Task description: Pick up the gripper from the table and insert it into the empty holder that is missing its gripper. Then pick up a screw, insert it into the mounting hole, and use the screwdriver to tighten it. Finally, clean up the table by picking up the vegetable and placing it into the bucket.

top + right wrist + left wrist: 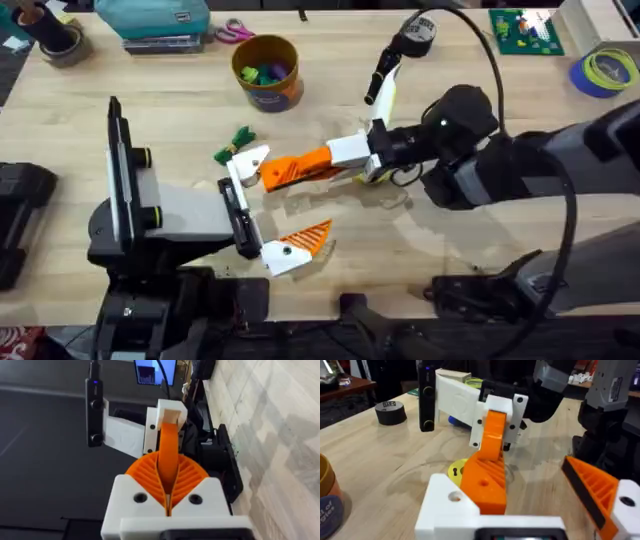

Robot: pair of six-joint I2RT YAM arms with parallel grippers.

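Here, one bucket (pixel 266 70) — one vegetable (pixel 237 142) — two robot grippers.

Both arms are black-bodied, with a thin black cable looping above the right arm (pixel 520 165). Each gripper has white angular mount blocks with dark screw holes and orange ribbed wedge pads (pixel 187 477); the left arm (pixel 150 215) carries a pale grey wrist plate

The surface (pixel 440 250) is pale wood grain. The gripper (pixel 297 167) is white and orange. The holder (pixel 248 165) is white, the vegetable (pixel 236 143) green, and the bucket (pixel 267 72) orange-brown with a dark blue band. A tape roll (pixel 607 72) is blue and yellow.
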